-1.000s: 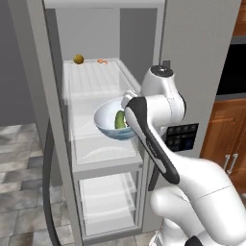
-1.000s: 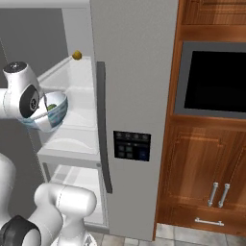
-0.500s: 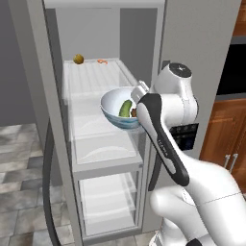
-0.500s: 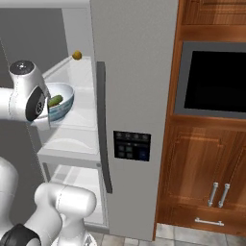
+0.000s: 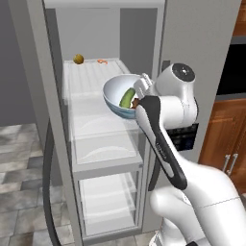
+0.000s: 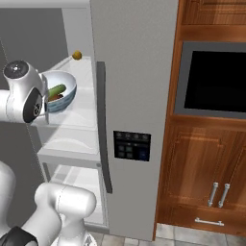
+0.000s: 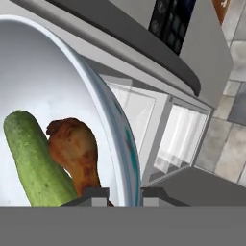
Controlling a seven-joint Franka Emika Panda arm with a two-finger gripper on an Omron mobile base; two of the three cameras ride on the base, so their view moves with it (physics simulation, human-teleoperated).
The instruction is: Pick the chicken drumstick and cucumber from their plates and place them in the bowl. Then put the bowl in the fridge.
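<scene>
**Loaded bowl carried at the open fridge, tilt is the risk**

The gripper [image 7: 123,194] has its jaws pinched narrow on the rim of the bowl [image 5: 116,93], one finger inside and one outside the wall. The bowl hangs in the air at the open fridge [image 6: 134,72], above the white middle shelf [image 5: 103,129] and not resting on it. It tips visibly, its mouth turned partly back toward the robot. The cucumber [image 5: 127,98] and the chicken drumstick [image 7: 77,156] lie side by side against the lower inside wall, close to the pinched rim.

Both foods are in, so the remaining job appears to be setting the bowl down on a shelf and letting go. The thin edge grip on a deep, loaded bowl is the weak point: any further roll of the wrist could spill the cucumber or drumstick over the low side. The bowl could also pivot between the fingers. Its far rim may clip the fridge's side wall or the shelf above, where a small yellow ball [image 5: 78,59] sits.
</scene>
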